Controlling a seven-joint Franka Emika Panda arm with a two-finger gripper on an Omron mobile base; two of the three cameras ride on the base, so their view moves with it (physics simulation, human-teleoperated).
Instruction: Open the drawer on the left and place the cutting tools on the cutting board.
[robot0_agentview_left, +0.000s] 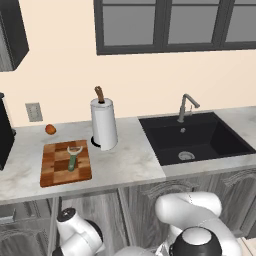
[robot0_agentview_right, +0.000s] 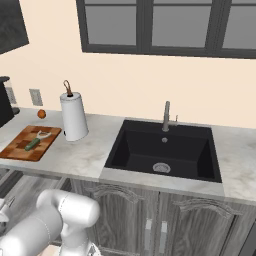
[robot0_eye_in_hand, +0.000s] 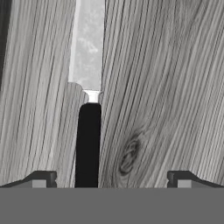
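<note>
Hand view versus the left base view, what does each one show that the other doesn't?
Hand view: a knife with a black handle and silver blade, lying on grey wood grain between the wide-open jaws.
Left base view: the cutting board with the green peeler on it, a paper-towel roll, the sink and faucet.
Shared: grey wood-grain cabinetry.

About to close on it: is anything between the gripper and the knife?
Nothing visible. The gripper is open, its fingertips on either side of the knife, which lies bare on the wood-grain drawer floor.
</note>
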